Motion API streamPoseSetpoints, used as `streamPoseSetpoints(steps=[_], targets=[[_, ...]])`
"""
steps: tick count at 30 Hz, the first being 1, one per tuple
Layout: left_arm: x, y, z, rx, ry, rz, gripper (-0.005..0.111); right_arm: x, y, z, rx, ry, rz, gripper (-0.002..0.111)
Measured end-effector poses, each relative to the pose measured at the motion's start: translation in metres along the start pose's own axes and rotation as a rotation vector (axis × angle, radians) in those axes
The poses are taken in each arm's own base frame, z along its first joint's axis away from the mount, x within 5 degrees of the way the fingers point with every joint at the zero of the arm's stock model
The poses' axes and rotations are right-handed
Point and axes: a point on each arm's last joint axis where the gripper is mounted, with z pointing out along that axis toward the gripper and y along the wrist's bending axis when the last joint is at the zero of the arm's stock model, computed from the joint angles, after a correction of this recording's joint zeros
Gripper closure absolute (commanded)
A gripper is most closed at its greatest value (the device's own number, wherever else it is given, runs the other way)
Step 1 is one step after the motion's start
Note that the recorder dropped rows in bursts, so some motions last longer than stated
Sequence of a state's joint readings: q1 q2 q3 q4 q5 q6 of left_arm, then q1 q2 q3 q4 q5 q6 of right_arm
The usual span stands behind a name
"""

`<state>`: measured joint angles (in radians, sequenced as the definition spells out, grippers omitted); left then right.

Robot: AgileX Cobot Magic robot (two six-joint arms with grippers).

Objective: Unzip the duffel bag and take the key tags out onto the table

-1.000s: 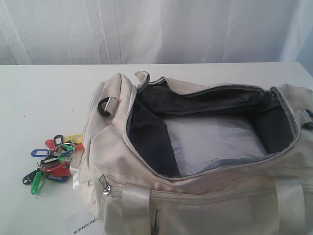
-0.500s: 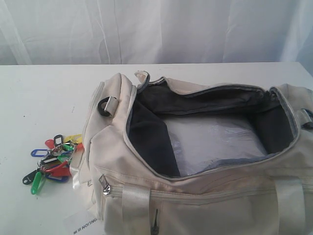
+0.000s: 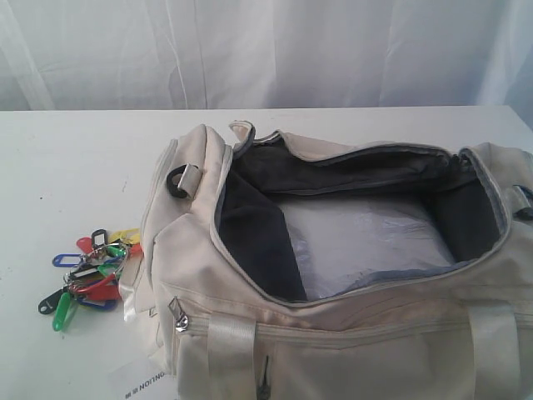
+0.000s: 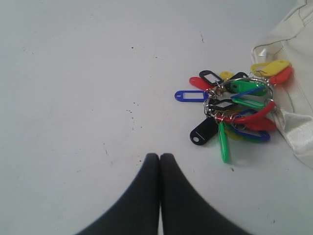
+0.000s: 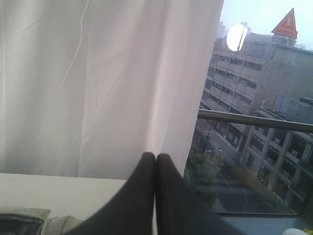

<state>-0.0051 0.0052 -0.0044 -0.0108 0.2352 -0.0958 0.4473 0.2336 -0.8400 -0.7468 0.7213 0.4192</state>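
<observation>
The cream-beige duffel bag (image 3: 191,225) lies on the white table (image 3: 75,158) with its top zipper open, showing dark grey lining and a pale crinkled sheet inside. The bunch of key tags (image 3: 92,267) rests on the table just left of the bag's end; the left wrist view shows the key tags (image 4: 234,107) beside a corner of the duffel bag (image 4: 293,98). My left gripper (image 4: 159,155) is shut and empty, above the table a short way from the tags. My right gripper (image 5: 155,154) is shut and empty, facing the curtain. Neither gripper appears in the exterior view.
A white label with black print (image 3: 137,382) lies by the bag's front left corner. A white curtain (image 3: 266,50) hangs behind the table. In the right wrist view a window (image 5: 259,122) opens onto buildings beyond the curtain's edge.
</observation>
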Motion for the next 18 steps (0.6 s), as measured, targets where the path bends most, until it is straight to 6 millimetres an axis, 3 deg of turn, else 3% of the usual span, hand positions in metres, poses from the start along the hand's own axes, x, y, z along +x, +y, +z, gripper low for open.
streamPoseSetpoints(steps=[13,18], targets=[[0.0,0.0,0.0,0.0,0.0,-0.002,0.107,0.0,0.0,0.0,-0.004,0.002,0.005,0.108],[0.0,0.0,0.0,0.0,0.0,-0.002,0.107,0.006,0.013,0.0,-0.132,0.065,0.163,0.108]])
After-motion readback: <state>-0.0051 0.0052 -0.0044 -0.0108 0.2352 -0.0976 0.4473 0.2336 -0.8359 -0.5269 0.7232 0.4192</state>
